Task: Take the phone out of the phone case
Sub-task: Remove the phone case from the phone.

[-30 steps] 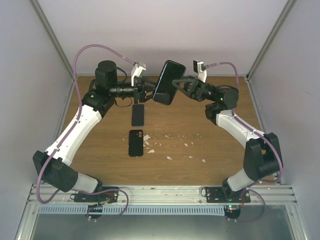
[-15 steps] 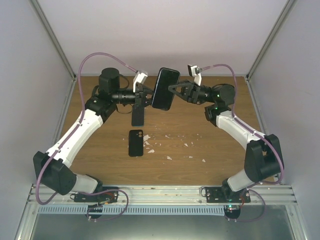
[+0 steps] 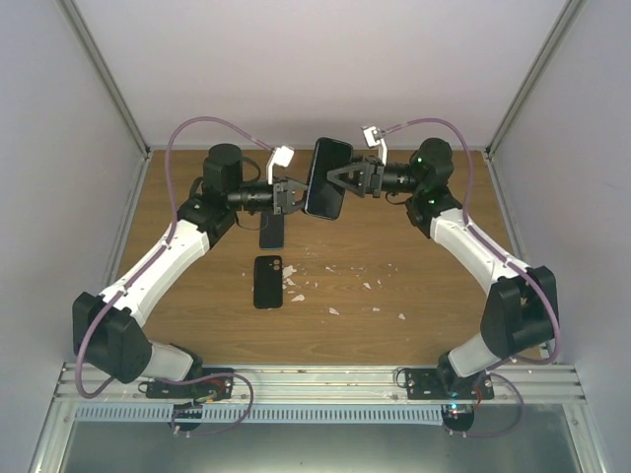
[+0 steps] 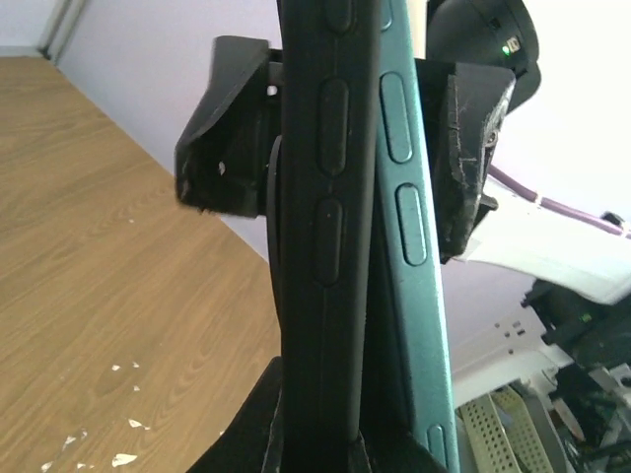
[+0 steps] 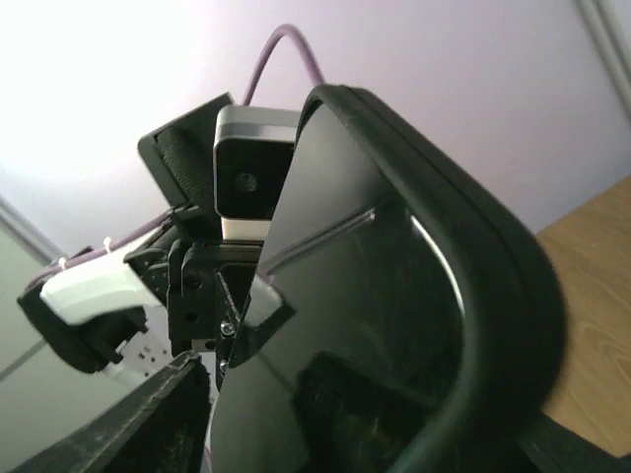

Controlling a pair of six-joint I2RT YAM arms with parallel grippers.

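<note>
The teal-edged phone point(image 4: 406, 246) seems only partly peeled from the black rubbery phone case point(image 4: 325, 246), which the left claw point(image 3: 298, 195) clamps aloft while the right claw point(image 3: 338, 182) straddles it, grip unclear.

Seen from overhead, a flat dark device point(image 3: 271, 235) on the tabletop point(image 3: 434, 296) had its upper end hidden behind the left tool point(image 3: 300, 193). Just below it, a dark slab point(image 3: 267, 282) was too small to tell as phone or cover. The pale flecks point(image 3: 333, 311) nearby were too small to identify.

In the left wrist view, the phone case point(image 4: 320, 246) and the teal phone point(image 4: 406, 246) ran off the top and bottom edges. The left tool's fingers point(image 4: 254, 429) were cropped to dark slivers at the lower edge.

In the right wrist view, the case rim was blurred and the screen ran off the bottom. The right tool point(image 3: 341, 181) appeared there only as soft dark shapes at lower left and lower right.
</note>
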